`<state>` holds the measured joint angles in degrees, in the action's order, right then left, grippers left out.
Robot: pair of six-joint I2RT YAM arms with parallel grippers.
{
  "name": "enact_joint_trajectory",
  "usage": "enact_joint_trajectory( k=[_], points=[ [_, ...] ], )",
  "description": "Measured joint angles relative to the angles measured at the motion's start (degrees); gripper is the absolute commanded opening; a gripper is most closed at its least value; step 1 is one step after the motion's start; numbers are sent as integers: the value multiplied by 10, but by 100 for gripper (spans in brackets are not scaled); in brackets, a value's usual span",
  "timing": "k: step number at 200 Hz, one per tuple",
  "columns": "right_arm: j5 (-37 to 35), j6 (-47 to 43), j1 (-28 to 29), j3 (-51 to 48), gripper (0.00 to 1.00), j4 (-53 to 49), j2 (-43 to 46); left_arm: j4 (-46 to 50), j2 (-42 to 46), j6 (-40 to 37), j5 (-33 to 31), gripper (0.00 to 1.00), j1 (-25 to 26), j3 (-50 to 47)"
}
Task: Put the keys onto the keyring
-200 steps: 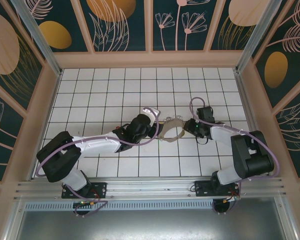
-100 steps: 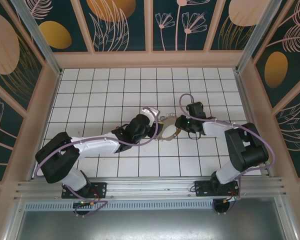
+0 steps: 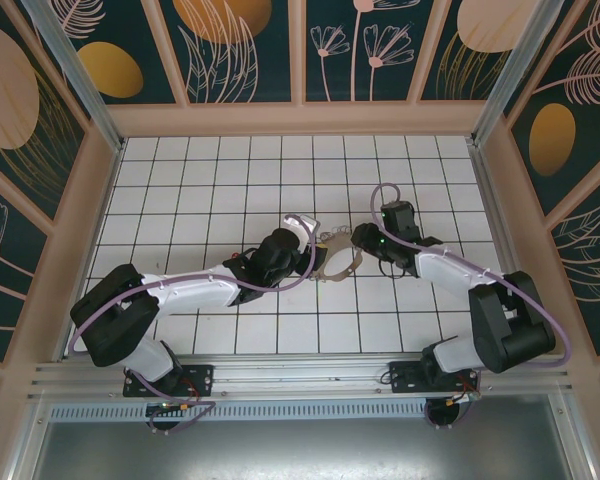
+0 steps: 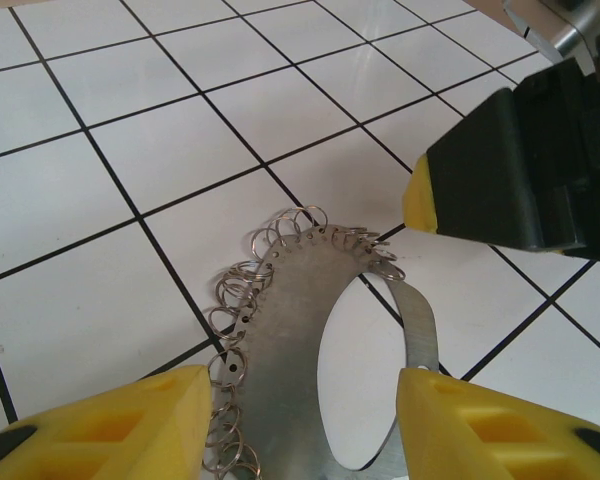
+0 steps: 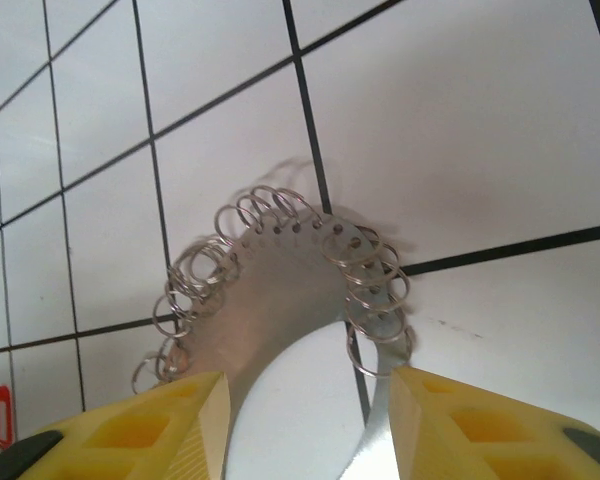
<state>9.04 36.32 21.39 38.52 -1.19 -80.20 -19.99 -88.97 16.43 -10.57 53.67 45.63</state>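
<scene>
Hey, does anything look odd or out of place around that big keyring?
The keyring carries small split rings along only part of its band; one limb is bare. A red key lies apart from it, not on the ring.

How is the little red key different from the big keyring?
The key is red; the keyring is silvery metal. The key is tiny; the keyring is far bigger. The key lies alone, apart from the keyring, whose rim is fringed with small wire rings. Both are over the white tiled floor.
</scene>
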Motion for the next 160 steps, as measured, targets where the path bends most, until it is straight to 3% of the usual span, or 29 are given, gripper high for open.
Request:
enact_joint_trajectory(
  k=[160],
  points=[
    [26, -61, 30, 24, 45, -2, -72, 0, 4, 0, -6, 56, 0, 0]
  ],
)
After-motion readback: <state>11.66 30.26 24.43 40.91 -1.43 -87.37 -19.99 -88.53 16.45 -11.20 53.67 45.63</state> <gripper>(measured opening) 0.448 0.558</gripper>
